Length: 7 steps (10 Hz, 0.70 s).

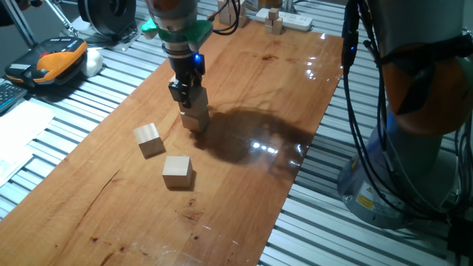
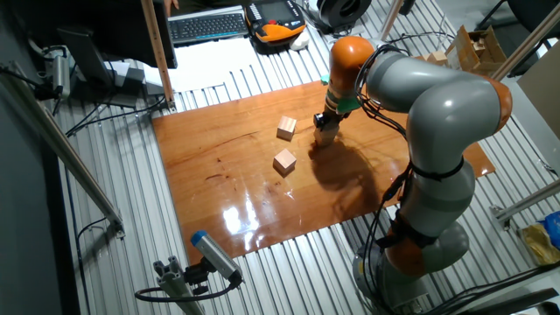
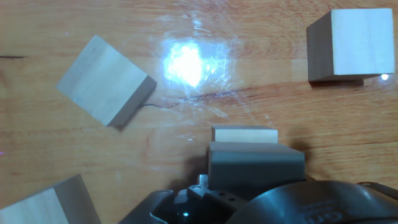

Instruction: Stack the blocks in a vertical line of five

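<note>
Nearest block (image 1: 177,171) lain flat on wooden tabletop (image 1: 244,185). Second block (image 1: 148,140) lain just behind, slightly apart, turned at angle. Further back, hand (image 1: 189,101) lowered over wooden cube stack (image 1: 195,118), fingers closed against upper cube. Small wooden blocks (image 1: 275,21) seen at far end.

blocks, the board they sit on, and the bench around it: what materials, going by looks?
Blocks: pale, seemingly unfinished wood; matte faces, faint grain in the hand view.
Board: reddish-brown wood, likely varnished; grain streaks plus mirror-like lamp glare.
Bench: probably aluminium; silvery ribbed slats.
</note>
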Motion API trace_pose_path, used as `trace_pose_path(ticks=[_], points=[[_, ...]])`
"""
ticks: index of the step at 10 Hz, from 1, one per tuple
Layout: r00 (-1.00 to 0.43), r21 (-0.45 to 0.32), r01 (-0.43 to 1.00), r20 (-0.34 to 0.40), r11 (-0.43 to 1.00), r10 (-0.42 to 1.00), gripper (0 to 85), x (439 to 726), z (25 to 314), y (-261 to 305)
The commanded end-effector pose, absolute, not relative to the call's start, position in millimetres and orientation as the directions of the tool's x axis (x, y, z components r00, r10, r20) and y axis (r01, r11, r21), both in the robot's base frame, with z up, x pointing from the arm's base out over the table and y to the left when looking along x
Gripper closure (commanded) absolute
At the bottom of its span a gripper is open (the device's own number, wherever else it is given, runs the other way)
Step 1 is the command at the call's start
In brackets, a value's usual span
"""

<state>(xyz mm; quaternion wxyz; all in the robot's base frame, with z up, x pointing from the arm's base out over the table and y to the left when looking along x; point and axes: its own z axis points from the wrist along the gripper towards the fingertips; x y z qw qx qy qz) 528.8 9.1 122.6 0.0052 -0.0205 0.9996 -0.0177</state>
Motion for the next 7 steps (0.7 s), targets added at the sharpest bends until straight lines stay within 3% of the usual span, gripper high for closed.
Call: trace_pose_path(ticks=[1, 7], points=[[-0.999, -0.034, -0.042, -0.01, 0.999, -0.042, 51.0, 529.7, 121.2, 9.0], [-0.999, -0.034, -0.046, -0.01, 0.998, -0.047, 51.0, 535.0, 119.4, 4.8]])
